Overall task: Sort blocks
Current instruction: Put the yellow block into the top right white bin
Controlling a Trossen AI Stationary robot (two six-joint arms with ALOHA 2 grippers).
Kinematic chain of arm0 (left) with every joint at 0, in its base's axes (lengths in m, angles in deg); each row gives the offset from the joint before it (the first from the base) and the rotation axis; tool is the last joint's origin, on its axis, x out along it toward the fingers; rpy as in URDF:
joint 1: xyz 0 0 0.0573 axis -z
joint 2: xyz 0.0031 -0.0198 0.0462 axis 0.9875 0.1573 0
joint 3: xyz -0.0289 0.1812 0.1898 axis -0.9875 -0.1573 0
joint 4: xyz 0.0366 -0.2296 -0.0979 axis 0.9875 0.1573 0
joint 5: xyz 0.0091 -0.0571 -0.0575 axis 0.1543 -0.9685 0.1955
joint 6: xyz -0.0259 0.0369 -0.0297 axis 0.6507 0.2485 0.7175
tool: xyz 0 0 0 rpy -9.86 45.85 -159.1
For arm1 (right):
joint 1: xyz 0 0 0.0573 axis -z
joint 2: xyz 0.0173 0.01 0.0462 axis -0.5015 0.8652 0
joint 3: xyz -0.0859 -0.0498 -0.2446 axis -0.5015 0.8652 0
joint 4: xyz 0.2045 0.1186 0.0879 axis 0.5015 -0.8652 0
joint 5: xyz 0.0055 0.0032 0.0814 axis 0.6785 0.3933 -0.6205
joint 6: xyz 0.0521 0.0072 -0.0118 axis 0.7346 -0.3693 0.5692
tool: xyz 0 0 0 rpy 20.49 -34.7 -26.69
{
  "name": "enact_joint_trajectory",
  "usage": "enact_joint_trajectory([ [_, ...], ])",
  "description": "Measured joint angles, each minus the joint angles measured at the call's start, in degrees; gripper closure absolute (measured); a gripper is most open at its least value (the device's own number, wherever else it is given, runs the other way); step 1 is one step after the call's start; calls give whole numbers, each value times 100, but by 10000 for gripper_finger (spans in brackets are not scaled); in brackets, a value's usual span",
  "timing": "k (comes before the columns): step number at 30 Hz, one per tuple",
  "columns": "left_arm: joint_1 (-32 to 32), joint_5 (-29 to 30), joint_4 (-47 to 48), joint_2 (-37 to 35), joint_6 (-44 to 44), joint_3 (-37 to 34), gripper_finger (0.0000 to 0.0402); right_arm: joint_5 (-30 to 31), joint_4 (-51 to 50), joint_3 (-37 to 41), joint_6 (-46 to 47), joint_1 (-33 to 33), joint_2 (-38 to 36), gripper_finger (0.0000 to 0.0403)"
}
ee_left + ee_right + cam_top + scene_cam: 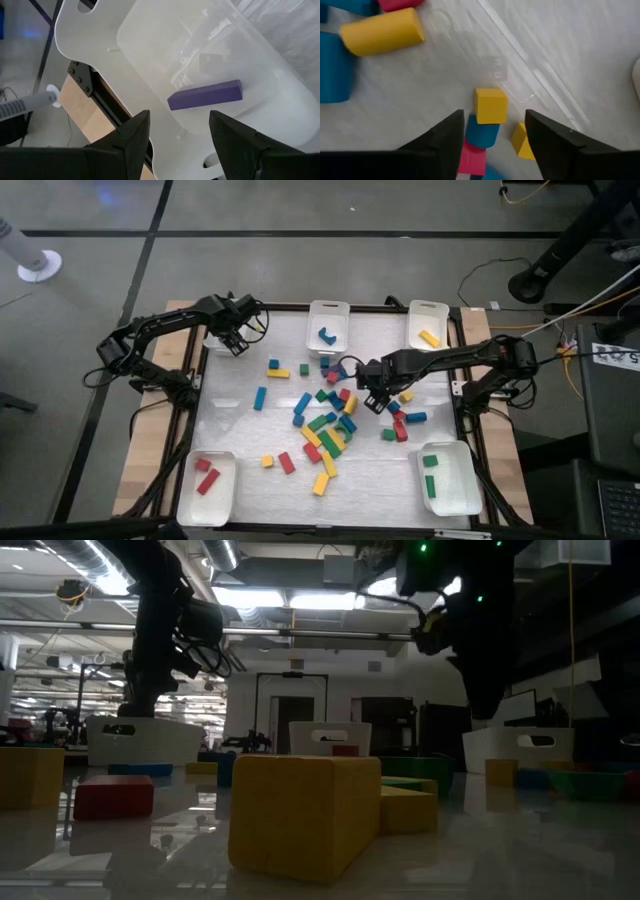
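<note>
Small red, blue, green and yellow blocks lie scattered at the table's middle. My right gripper hovers open over the pile's right side. In the right wrist view its fingers stand apart above a yellow cube, with a blue block just beside it. My left gripper is open above the far-left white tray. A purple bar lies flat on that tray's floor, clear of the fingers.
Four more white trays stand at the table's edges: far-middle with a blue block, far-right with a yellow one, near-left with red ones, near-right with green ones. A yellow cylinder lies near the right gripper.
</note>
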Motion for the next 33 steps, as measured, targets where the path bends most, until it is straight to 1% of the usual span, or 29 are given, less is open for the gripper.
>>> enact_joint_trajectory([
  [5, 0, 0, 0, 0, 0, 0, 208, 1, 4, 0, -17, 0, 359, 141],
  [9, 0, 0, 1, 0, 13, 2, 208, 4, -39, 0, -21, 13, 606, 128],
  [15, 0, 0, 2, 0, 36, 2, 208, -118, -244, 2, -41, 168, 850, 131],
  [18, 0, 0, 0, 0, 39, 2, 208, -303, -230, 2, -44, 269, 880, 135],
  [25, 0, 0, 0, 0, 39, 2, 208, -482, -59, 29, -46, 341, 875, 139],
  [29, 0, 0, 1, 0, 39, 2, 208, -767, 233, 321, -63, 339, 878, 139],
  [33, 0, 0, 0, 0, 39, 2, 208, -799, 630, 706, -173, 337, 883, 139],
])
